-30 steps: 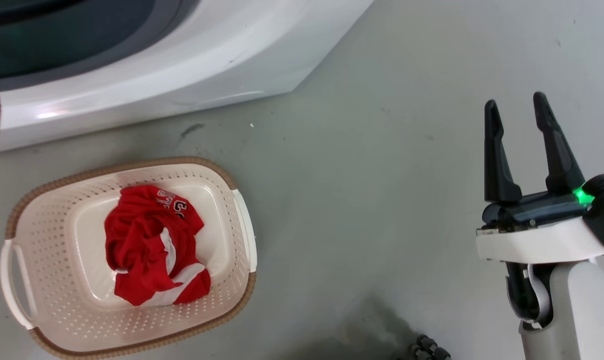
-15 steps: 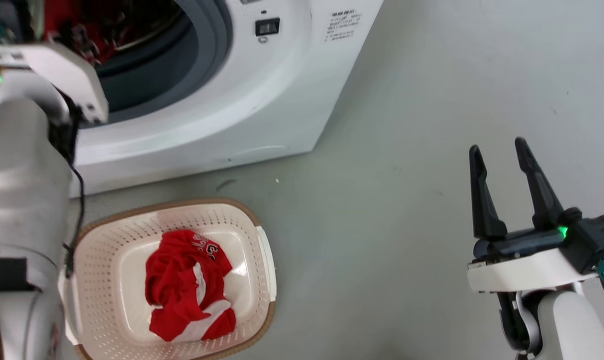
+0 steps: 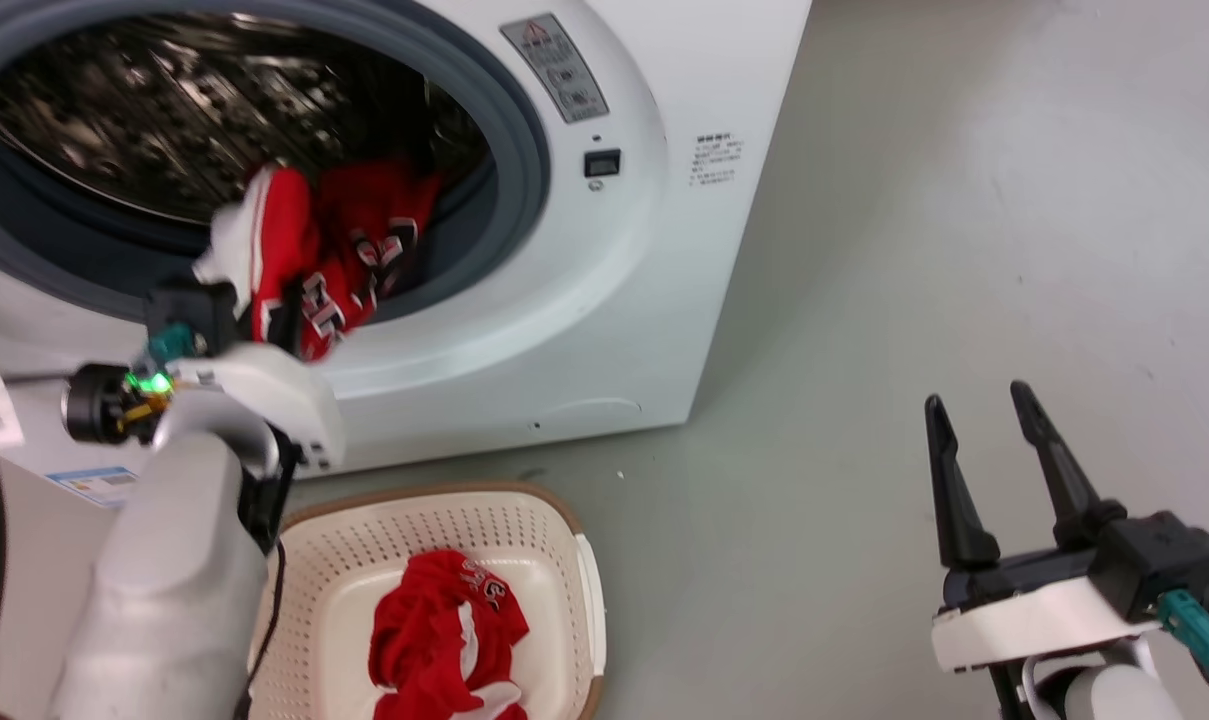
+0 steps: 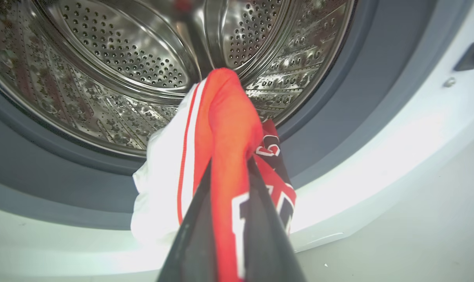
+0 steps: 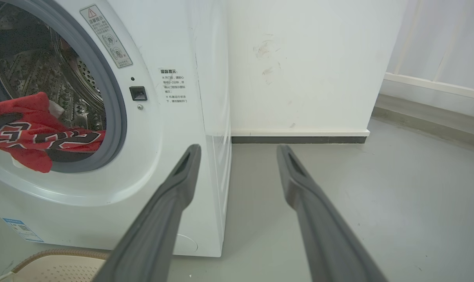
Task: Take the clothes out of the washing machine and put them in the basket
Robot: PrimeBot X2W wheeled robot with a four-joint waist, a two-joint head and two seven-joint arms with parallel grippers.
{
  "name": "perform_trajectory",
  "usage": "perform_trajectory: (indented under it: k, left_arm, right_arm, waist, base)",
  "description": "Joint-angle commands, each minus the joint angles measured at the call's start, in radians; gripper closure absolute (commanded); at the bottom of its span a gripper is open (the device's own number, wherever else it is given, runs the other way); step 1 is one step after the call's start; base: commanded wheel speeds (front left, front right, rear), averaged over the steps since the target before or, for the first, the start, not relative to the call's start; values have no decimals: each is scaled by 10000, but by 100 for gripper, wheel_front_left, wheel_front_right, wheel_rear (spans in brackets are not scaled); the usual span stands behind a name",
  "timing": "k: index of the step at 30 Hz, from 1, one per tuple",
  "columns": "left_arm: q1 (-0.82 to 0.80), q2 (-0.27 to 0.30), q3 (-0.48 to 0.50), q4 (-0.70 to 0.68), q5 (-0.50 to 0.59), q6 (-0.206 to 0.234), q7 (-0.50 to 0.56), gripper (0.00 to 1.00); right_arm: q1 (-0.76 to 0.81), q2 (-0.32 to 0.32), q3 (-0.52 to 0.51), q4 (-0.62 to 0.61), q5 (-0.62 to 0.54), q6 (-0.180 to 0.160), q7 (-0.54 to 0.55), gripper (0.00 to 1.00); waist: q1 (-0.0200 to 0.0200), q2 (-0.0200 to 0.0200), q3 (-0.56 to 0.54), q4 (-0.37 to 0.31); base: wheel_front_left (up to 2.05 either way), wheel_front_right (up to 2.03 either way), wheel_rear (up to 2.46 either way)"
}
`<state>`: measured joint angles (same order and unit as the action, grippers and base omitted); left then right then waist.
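The left gripper point(image 4: 229, 164) is clamped on a fold of the red jersey point(image 3: 354, 250). The jersey hangs over the grey door ring point(image 3: 524, 170) at the mouth of the washing machine point(image 3: 624, 300), and part of it lies inside the opening in front of the steel drum point(image 4: 142, 58). The step in hand looks like the pull-out. It probably goes best as a draw toward the near side with a slight lift, so the loose cloth clears the ring instead of dragging or catching on the rubber. The fabric looks thin and may slip, so the grip should stay firm until the whole jersey hangs free. The basket point(image 3: 414, 495) sits on the floor point(image 3: 914, 200) just in front of the machine and below the door, with the other jersey point(image 3: 449, 640) crumpled in its middle. A low release over that middle should stop any cloth trailing over the brown rim. The left forearm point(image 3: 164, 580) rises from the near left. Its wrist is level with the lower edge of the opening, and its fingers point into the drum, close together with red cloth pinched between them. The right gripper point(image 3: 976, 395) hangs on the right, well apart from the machine, above bare floor. Its two fingers are spread with nothing between them and point toward the far side.
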<state>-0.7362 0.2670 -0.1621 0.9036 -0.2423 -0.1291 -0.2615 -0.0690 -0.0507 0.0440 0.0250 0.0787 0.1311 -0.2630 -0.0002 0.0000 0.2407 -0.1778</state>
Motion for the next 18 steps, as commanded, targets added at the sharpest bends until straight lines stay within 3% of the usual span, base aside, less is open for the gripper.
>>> perform_trajectory:
  k: [1, 18]
  left_arm:
    - [481, -62, -49, -456, 11, -2, -49, 100]
    - [5218, -362, -508, -4859, -20, 535, 449, 100]
  right_arm:
    - [231, 12, 5, 36, -62, -7, -26, 0]
    - [1351, 12, 52, 206, -163, -7, -26, 0]
  waist:
    - [2, 0, -560, 335]
    - [2, 0, -2094, 793]
  base:
    - [0, 0, 0]
    - [0, 0, 0]
